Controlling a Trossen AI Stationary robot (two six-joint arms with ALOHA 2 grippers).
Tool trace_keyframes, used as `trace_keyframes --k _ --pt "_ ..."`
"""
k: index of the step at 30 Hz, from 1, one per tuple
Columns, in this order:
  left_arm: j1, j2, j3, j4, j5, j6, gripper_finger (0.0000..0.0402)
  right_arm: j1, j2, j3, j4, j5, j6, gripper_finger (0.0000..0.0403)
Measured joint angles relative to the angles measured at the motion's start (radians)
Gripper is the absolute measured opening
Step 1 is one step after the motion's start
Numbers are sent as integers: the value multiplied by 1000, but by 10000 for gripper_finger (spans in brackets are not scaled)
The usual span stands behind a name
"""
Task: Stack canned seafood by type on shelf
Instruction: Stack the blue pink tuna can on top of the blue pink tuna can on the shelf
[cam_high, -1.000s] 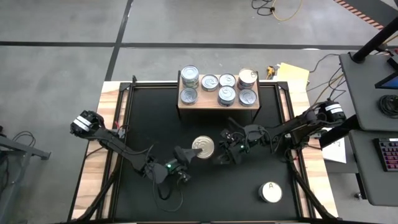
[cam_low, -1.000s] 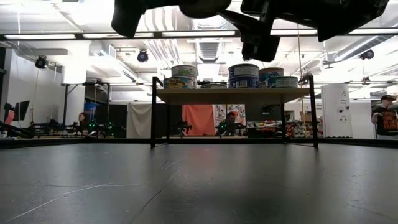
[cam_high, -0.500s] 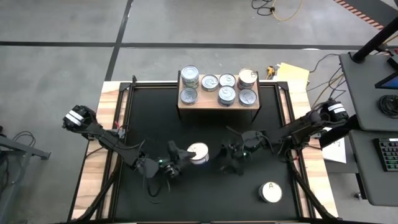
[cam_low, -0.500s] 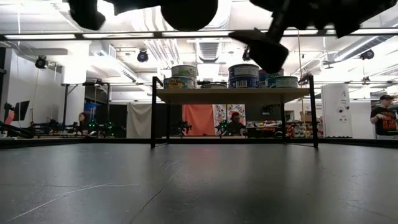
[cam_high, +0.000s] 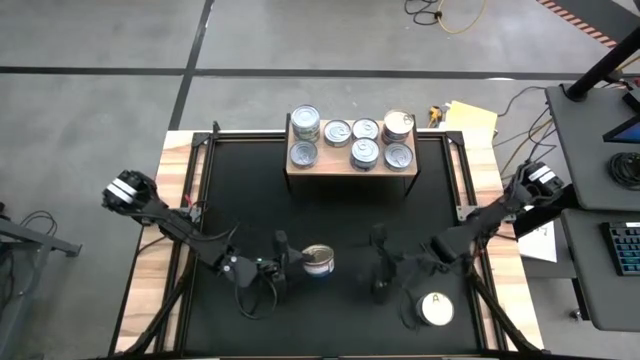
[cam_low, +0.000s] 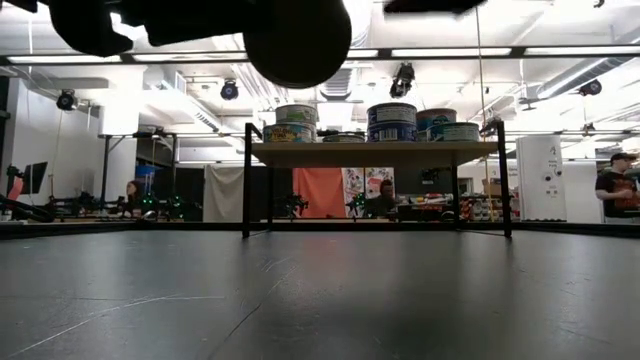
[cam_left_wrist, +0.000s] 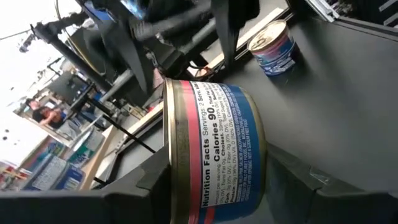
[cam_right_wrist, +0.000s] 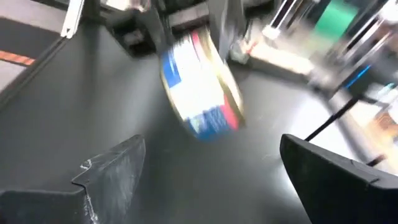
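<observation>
My left gripper (cam_high: 297, 262) hangs over the near middle of the black table, shut on a blue-and-red-labelled can (cam_high: 318, 260) with a silver top. To its right my right gripper (cam_high: 377, 270) stands open with nothing between its fingers (cam_right_wrist: 112, 174), pointing toward that can (cam_right_wrist: 200, 90). A white-topped can marked "A" (cam_high: 434, 308) stands on its base on the table near the front right. The wooden shelf (cam_high: 330, 162) at the far middle carries several silver-topped cans (cam_high: 364, 152), some of them stacked in twos. My left gripper pinches the can between its two fingers, one on each flat end: one by the rimmed end (cam_left_wrist: 169, 168), the other on the opposite end (cam_left_wrist: 264, 168). The fingers come nearly level from the table's left. The can is tipped on edge, lifted clear of the table.
The shelf (cam_low: 375, 152) stands on thin dark legs with open space beneath. Wooden strips edge the table on both sides (cam_high: 175, 200). Open black tabletop lies between the shelf and the arms. People and equipment show in the room far behind.
My left gripper has come down and toward the near edge while rolling, so the can has tipped from top-up onto its edge. My right gripper, open throughout, has drawn away from the can toward the near right and has rolled.
</observation>
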Motion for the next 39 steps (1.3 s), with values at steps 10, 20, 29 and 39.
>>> trace_keyframes --k 10,20,29,39 --pt "4 60 19 108 1 21 171 29 76 105 -4 90 -176 364" --pt "5 124 100 114 3 89 177 14 153 155 -5 80 -278 364" --pt "11 135 106 118 -1 83 195 12 184 205 -57 86 -299 281" --pt "11 135 106 119 -70 82 214 12 181 206 -78 94 -307 188"
